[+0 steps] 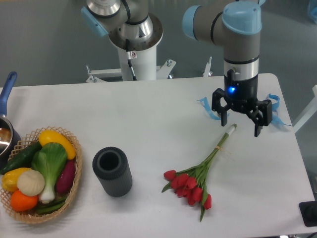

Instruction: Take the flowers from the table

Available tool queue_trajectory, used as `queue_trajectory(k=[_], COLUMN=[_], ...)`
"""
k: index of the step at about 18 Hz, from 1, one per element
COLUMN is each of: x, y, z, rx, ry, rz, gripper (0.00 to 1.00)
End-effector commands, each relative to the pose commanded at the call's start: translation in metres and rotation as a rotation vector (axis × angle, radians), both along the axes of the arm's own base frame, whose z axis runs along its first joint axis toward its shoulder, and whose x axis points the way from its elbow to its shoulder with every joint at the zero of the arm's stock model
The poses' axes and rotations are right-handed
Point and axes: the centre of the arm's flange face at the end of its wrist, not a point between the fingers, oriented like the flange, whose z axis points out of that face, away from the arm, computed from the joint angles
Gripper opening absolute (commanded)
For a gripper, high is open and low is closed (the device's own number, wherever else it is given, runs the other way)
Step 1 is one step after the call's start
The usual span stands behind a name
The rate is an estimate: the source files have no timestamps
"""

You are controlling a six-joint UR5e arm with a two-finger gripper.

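Observation:
The flowers [194, 181] lie flat on the white table [148, 124] at the front right: red tulip buds toward the front, thin green stems running up and right to pale bound ends [229, 132]. My gripper [241, 120] hangs above the table just beyond and right of the stem ends. Its two dark fingers are spread apart, with nothing between them. It does not touch the flowers.
A dark grey cylinder cup [112, 171] stands left of the flowers. A wicker basket [39, 174] of vegetables sits at the front left, with a blue-handled pot [6, 119] behind it. Blue tape strips [208, 109] lie near the gripper. The table's right edge is close.

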Motion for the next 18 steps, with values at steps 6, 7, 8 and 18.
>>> queue_trajectory(k=[6,7,8,18], x=[0.004,0.004,0.002,-0.001], y=[-0.001,-0.003,-0.007,0.0], z=[-0.015,-0.017,-0.02,-0.039], rx=[0.022,0.023,0.026,0.063], ry=[-0.041,-0.047,-0.055,-0.111], rz=[-0.011,-0.008,-0.001,0.02], gripper=[1.0,1.0,1.0,1.0])
